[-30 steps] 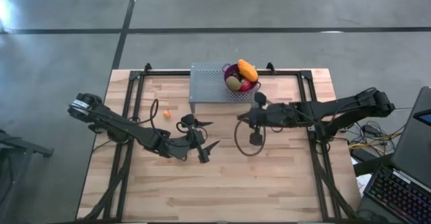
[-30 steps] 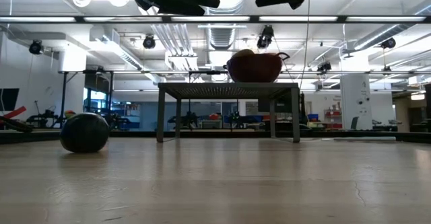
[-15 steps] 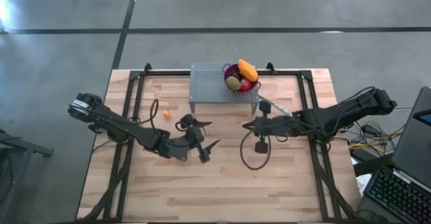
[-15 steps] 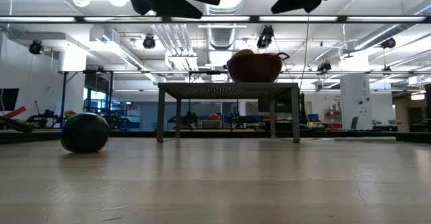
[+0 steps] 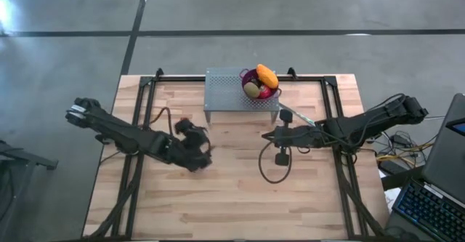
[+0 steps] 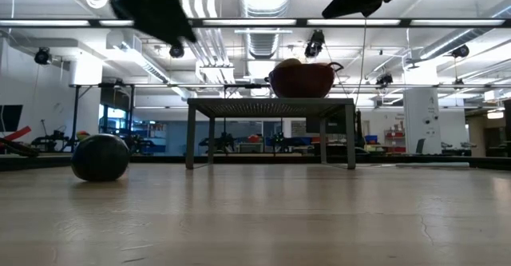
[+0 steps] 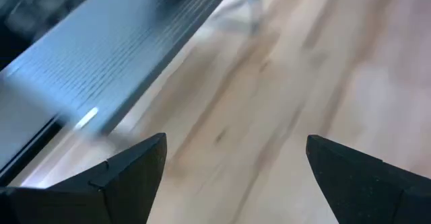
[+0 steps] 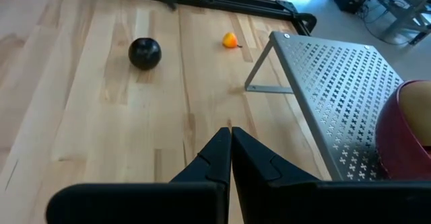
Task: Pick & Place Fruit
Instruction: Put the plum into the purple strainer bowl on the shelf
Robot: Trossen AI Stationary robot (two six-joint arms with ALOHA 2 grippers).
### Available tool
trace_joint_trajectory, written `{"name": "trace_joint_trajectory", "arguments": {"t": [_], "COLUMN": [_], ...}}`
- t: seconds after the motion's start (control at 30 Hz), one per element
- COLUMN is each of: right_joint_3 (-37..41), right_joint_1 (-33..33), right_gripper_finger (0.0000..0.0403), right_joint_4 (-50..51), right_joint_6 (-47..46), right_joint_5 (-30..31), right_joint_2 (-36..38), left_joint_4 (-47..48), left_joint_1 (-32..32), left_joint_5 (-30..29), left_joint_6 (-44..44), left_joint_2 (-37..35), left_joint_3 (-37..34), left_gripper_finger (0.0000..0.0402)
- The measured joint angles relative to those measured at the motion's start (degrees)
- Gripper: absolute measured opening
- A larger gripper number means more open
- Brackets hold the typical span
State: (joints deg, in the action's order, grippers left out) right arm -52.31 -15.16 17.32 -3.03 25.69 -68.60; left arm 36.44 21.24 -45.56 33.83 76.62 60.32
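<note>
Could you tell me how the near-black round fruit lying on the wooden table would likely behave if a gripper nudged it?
The near-black round fruit looks like a smooth ball resting freely on the flat wooden table, so it would probably roll. Its glossy surface may slip between fingers. It seems rigid.

A pale wooden counter (image 5: 240, 198) carries a grey perforated metal stand (image 8: 337, 96) at its far middle edge. Out on the boards to the left of the stand lie a near-black round fruit (image 8: 145, 52) and a small orange ball (image 8: 230, 40), apart from each other. A dark cable loop (image 5: 272, 166) hangs from the right arm near the middle.
</note>
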Motion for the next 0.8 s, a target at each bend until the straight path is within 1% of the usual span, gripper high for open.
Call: {"name": "trace_joint_trajectory", "arguments": {"t": [0.1,0.17,0.27,0.37,0.43,0.6,0.67,0.8], "right_joint_3": [0.07,0.07,0.07,0.07,0.07,0.07,0.07,0.07], "right_joint_1": [0.02,0.04,0.04,0.04,0.04,0.04,0.04,0.06], "right_gripper_finger": [0.0009,0.0009,0.0009,0.0009,0.0009,0.0008,0.0008,0.0008], "right_joint_4": [0.05,-0.14,-0.32,-0.37,-0.39,-0.44,-0.46,-0.46], "right_joint_6": [0.00,0.00,0.00,0.00,0.00,0.00,0.00,0.00], "right_joint_5": [0.00,0.00,0.00,-0.01,0.00,-0.02,-0.02,-0.02], "right_joint_2": [0.00,0.00,-0.02,-0.02,-0.02,-0.02,-0.02,-0.02], "left_joint_4": [13.84,20.40,26.66,31.66,33.07,30.69,29.70,28.16], "left_joint_1": [-0.14,-0.19,-0.69,-1.78,-2.29,-2.30,-2.30,-2.30], "left_joint_5": [0.07,1.19,3.73,5.92,6.87,11.34,13.36,14.54], "left_joint_6": [9.48,15.09,23.56,28.64,27.83,16.53,14.62,12.44], "left_joint_2": [-2.46,-4.18,-6.27,-7.31,-7.33,-5.70,-4.92,-3.61], "left_joint_3": [1.60,1.70,1.29,1.26,1.19,-0.24,-1.03,-2.37], "left_gripper_finger": [0.0360,0.0360,0.0360,0.0360,0.0360,0.0360,0.0360,0.0360]}}
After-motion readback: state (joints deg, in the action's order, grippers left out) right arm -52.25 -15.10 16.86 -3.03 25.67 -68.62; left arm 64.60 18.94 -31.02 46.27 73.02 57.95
